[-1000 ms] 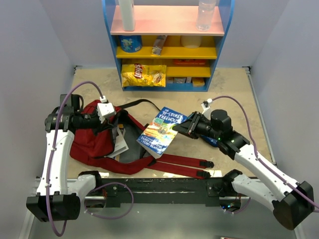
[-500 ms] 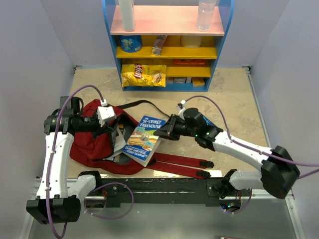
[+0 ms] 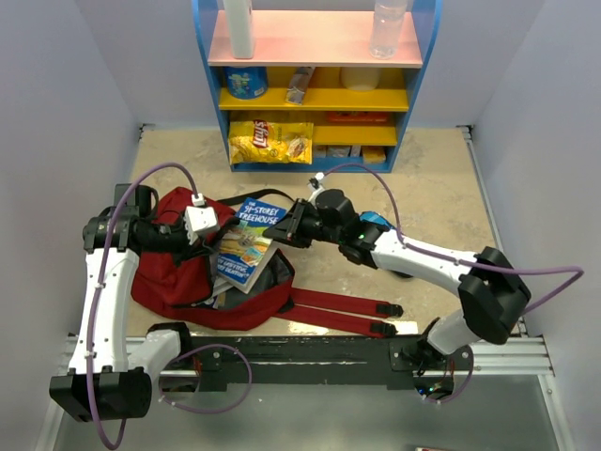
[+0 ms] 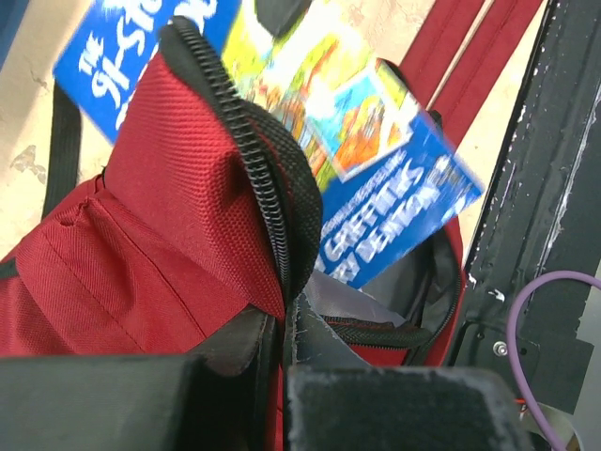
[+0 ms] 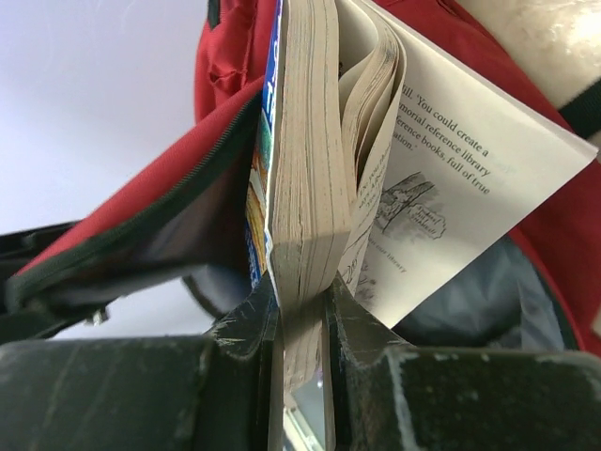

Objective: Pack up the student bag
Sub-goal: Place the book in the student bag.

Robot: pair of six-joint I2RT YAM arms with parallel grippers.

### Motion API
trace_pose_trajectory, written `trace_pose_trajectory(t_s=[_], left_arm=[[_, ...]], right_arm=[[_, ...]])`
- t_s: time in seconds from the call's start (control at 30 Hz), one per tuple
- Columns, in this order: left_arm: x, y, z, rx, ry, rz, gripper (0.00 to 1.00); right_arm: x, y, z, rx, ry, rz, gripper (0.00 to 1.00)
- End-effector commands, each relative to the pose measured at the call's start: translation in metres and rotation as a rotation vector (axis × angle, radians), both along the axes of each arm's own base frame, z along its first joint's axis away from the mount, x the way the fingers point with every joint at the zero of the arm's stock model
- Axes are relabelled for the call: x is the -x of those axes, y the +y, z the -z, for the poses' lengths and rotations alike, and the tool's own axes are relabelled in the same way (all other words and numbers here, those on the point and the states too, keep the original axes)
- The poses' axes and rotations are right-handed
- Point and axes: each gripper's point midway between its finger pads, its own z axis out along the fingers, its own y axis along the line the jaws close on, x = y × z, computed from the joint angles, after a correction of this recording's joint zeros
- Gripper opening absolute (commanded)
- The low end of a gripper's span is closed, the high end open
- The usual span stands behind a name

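One book (image 3: 246, 246) halfway in: my right claw (image 3: 289, 228) clamps it at the mouth of the red bag (image 3: 174, 277), centre-left of frame; my left claw (image 3: 208, 230) pinches the zipper rim (image 4: 268, 202). Pushing home and releasing remain.

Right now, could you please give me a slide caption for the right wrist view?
Right fingers clamp a book by its page edges, loose pages fanning, at the open bag.

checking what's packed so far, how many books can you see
2: the blue paperback, clamped in the right gripper and angled into the open mouth of the student bag, and another with white pages already inside. Others may lie hidden inside the bag.
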Motion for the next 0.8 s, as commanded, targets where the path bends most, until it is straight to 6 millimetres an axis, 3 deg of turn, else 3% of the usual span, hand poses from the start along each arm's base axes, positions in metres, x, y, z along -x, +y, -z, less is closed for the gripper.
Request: trace_pose_trajectory(t_s=[0.0, 0.17, 0.27, 0.43, 0.47, 0.53, 0.57, 0.6, 0.67, 0.77], left_arm=[[0.001, -0.016, -0.031, 0.094, -0.079, 0.059, 0.0], [-0.002, -0.02, -0.04, 0.122, -0.084, 0.069, 0.0], [-0.004, -0.019, -0.037, 0.12, -0.072, 0.068, 0.0], [-0.004, -0.02, -0.035, 0.12, -0.069, 0.074, 0.0], [-0.004, -0.019, -0.035, 0.118, -0.072, 0.073, 0.0], [-0.005, -0.02, -0.035, 0.12, -0.066, 0.072, 0.0], [-0.005, -0.019, -0.035, 0.117, -0.066, 0.071, 0.0], [-0.005, -0.018, -0.035, 0.114, -0.066, 0.068, 0.0], [-0.005, -0.017, -0.035, 0.106, -0.073, 0.067, 0.0], [-0.004, -0.017, -0.035, 0.102, -0.077, 0.066, 0.0]], right_arm=[[-0.009, 0.038, -0.051, -0.139, -0.121, 0.017, 0.0], [0.007, 0.081, -0.04, -0.151, -0.102, -0.044, 0.0], [0.033, 0.108, -0.031, -0.128, -0.096, -0.11, 0.0], [0.041, 0.126, -0.031, -0.102, -0.116, -0.147, 0.02], [0.043, 0.129, -0.03, -0.09, -0.128, -0.16, 0.13], [0.043, 0.135, -0.04, -0.092, -0.154, -0.181, 0.24], [0.045, 0.136, -0.038, -0.068, -0.171, -0.2, 0.38], [0.045, 0.137, -0.043, -0.062, -0.187, -0.207, 0.46], [0.046, 0.13, -0.038, -0.022, -0.206, -0.221, 0.57], [0.046, 0.11, -0.024, 0.054, -0.232, -0.199, 0.59]])
